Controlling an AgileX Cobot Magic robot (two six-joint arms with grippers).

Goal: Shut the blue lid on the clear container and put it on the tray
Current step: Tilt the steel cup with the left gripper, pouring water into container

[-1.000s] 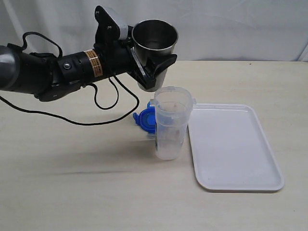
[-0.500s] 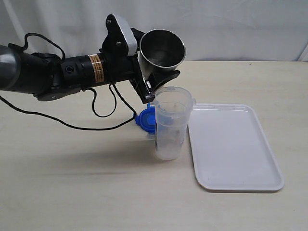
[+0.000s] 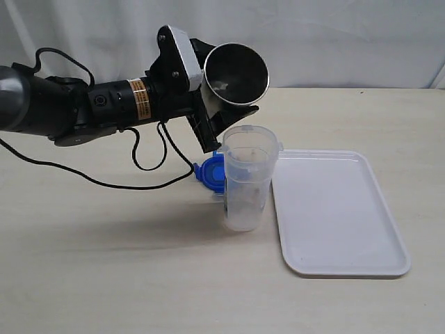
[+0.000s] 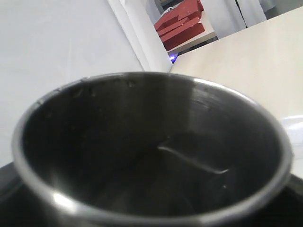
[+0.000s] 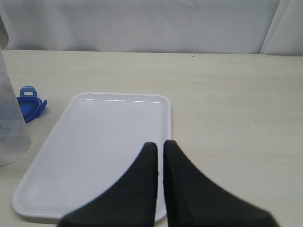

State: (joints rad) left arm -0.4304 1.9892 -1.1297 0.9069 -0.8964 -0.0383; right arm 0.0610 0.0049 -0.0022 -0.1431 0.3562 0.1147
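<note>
Here, left gripper [image 3: 213,117]: clamped on tilted steel cup [image 3: 236,74] above container [image 3: 247,184]
Right gripper [image 5: 159,156]: pressed together, tray [image 5: 94,156] ahead
Container: upright, uncovered, just left of tray
Lid [image 3: 211,172]: on table [image 3: 104,264], at container's left

The tabletop [image 3: 104,278] is a pale, cream-coloured surface with a faint wood grain, backed by a white curtain. Near its middle a clear container [image 3: 246,182] stands upright with its mouth open. A blue lid [image 3: 211,171] lies flat on the tabletop just beside the container, on its far left side. Part of the lid shows through the clear wall, and whether the two touch cannot be told. A white tray [image 3: 334,209] lies flat just to the right of the container, its long side running away from the front edge. A thin black cable [image 3: 104,182] trails in a curve across the left part.
</note>
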